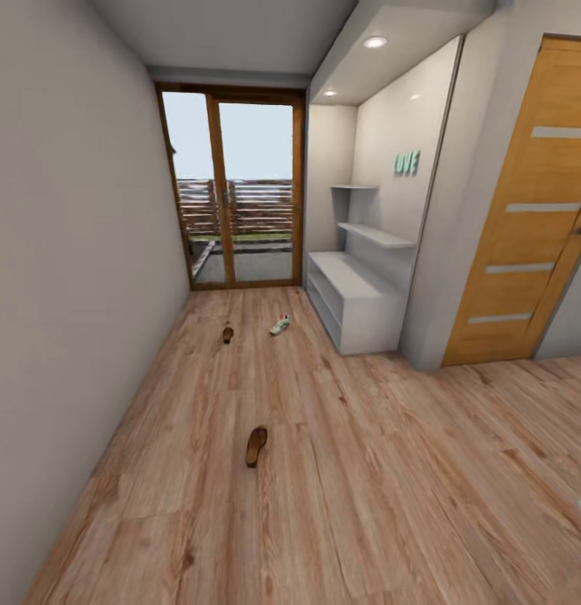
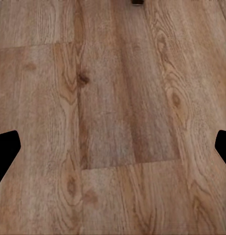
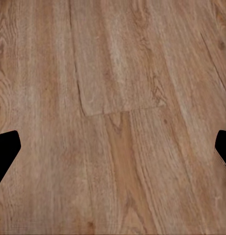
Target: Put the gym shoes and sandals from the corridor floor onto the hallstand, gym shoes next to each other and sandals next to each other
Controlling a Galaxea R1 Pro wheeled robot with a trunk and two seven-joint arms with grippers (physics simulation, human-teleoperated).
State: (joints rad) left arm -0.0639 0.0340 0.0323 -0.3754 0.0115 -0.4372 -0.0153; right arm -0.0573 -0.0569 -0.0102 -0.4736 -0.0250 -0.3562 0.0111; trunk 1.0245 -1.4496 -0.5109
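**Shoes scattered down the corridor, both grippers wide over bare planks**

Near sandal (image 1: 256,445) lies mid-floor; far sandal (image 1: 228,334) and one gym shoe (image 1: 280,324) sit near the glass door (image 1: 232,189), short of the hallstand (image 1: 358,290). Left gripper (image 2: 113,147) and right gripper (image 3: 113,149) gape, empty. Dark sliver at the left wrist view's edge — unidentifiable.

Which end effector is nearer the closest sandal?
Left, probably: the left end effector has a dark sliver, likely the sandal, at its view's edge; the right end effector faces floor planks.
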